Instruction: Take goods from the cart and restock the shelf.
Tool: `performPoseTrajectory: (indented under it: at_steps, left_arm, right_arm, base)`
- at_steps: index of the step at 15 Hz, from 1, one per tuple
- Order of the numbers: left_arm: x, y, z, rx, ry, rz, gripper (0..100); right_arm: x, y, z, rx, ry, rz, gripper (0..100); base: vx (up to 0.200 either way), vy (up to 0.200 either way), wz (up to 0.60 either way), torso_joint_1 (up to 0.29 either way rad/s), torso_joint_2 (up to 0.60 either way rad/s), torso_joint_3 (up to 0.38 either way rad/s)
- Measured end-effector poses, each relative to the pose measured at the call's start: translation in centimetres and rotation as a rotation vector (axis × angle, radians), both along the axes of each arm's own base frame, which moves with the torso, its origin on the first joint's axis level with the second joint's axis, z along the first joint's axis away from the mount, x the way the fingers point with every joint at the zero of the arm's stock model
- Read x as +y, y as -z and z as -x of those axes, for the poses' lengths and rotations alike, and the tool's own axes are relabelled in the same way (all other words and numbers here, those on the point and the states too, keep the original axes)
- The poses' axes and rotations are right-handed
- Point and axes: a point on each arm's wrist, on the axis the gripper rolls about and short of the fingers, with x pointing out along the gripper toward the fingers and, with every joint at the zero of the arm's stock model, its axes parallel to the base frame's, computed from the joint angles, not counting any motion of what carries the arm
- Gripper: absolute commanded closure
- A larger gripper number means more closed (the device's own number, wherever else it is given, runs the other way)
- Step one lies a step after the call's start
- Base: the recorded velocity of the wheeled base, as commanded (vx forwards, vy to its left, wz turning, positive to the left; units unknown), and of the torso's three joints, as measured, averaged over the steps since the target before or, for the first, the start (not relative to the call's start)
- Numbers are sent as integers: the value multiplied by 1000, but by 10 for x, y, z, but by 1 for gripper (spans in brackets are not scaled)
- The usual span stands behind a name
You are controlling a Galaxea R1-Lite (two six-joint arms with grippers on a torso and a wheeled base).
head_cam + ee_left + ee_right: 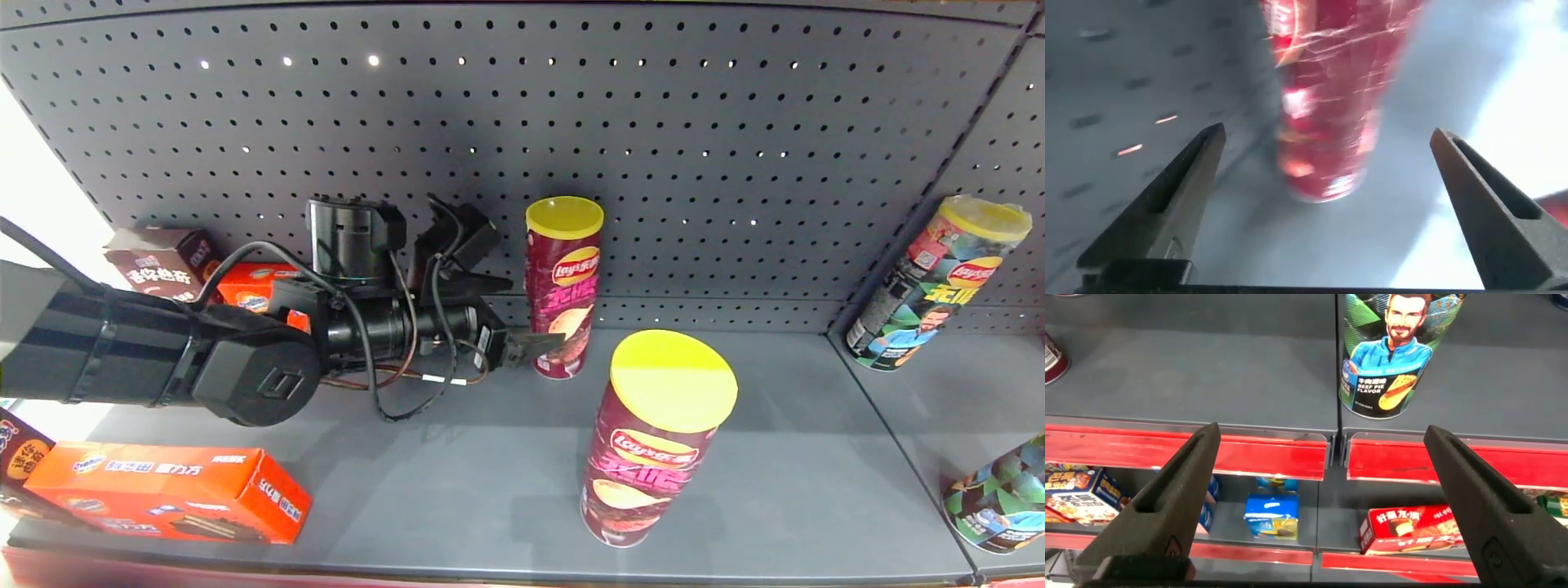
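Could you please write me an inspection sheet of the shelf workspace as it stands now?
Surface: grey shelf board, bare between the items.
Job's things: two upright maroon chip cans with yellow lids: back can by the pegboard, front can near the edge.
Clutter: orange box at front left; brown box behind the left arm; multicoloured can and another in the right bay.
Grippers: left gripper open, jaws either side of the back can, not gripping it; right gripper open, empty, before the lower shelves.
Cables: black cables loop under the left wrist.
Surroundings: pegboard back wall; red rails on the lower shelves.

Blown-out glare far left (soft shadows)
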Motion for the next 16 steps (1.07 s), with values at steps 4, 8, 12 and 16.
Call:
performPoseTrajectory:
  at_steps: [4,8,12,16]
  left_arm:
    - [2,-3,0,-24,-104,-24,0]
    - [1,1,-4,-19,-147,-36,0]
    - [2,6,-5,-7,-164,-43,0]
    - [5,9,-7,2,-187,-53,0]
  right_arm:
    - [0,0,0,0,0,0,0]
    - [0,0,0,0,0,0,0]
    - [0,0,0,0,0,0,0]
    - [0,0,0,0,0,0,0]
  base:
    - [0,0,0,0,0,0]
    - [0,0,0,0,0,0]
    - [0,0,0,0,0,0]
    - [0,0,0,0,0,0]
